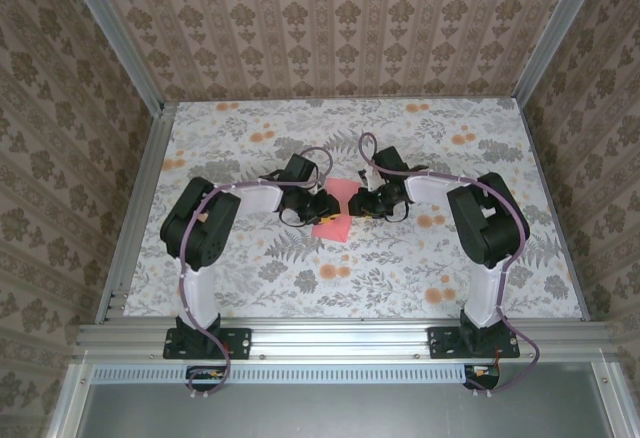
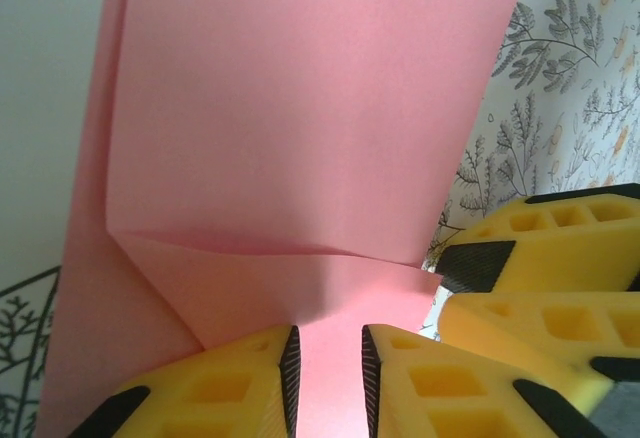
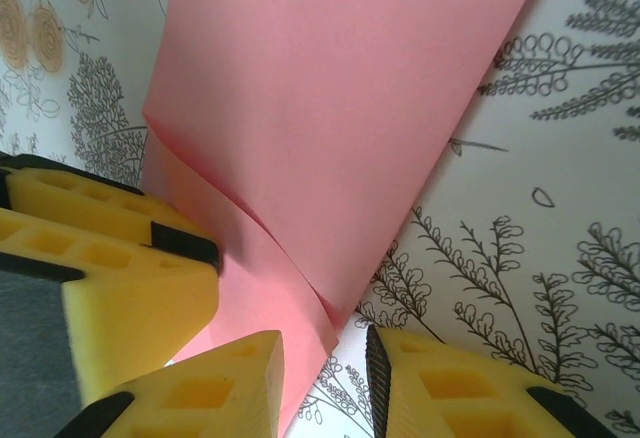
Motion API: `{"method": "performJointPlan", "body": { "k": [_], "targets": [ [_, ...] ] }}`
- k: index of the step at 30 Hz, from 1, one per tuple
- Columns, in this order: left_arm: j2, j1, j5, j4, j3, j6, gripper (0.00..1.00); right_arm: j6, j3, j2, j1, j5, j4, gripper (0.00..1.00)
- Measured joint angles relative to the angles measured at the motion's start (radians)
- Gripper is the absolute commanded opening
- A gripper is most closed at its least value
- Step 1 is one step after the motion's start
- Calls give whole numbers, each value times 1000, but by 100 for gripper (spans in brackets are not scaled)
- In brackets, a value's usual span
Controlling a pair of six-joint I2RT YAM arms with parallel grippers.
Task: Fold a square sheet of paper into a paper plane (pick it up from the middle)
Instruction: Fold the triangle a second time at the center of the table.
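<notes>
Square sheet of paper (image 1: 332, 226): one fold creased, most folding remains. Left gripper (image 2: 330, 350) at its 9 o'clock, right gripper (image 3: 325, 350) at 3 o'clock; jaws narrowly parted, pinching nothing

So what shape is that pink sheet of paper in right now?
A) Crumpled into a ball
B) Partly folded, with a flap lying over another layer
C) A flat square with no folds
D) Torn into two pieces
B: in the left wrist view the pink sheet of paper shows a flap whose edge lies across a lower layer, with a slanting crease beside it.
</notes>
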Motion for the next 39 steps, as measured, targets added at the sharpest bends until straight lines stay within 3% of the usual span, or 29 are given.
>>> {"method": "performJointPlan", "body": {
  "k": [12,20,23,39],
  "targets": [
    [-60,0,0,5,-22,0,28,-10,3,1,16,-55,0,31],
    [-60,0,0,4,-24,0,27,-48,16,18,25,-75,0,12],
    [-60,0,0,4,-25,0,28,-67,19,27,26,-70,0,10],
    [-60,0,0,-21,-78,37,29,-111,28,38,26,-36,3,9]
  ]
}}
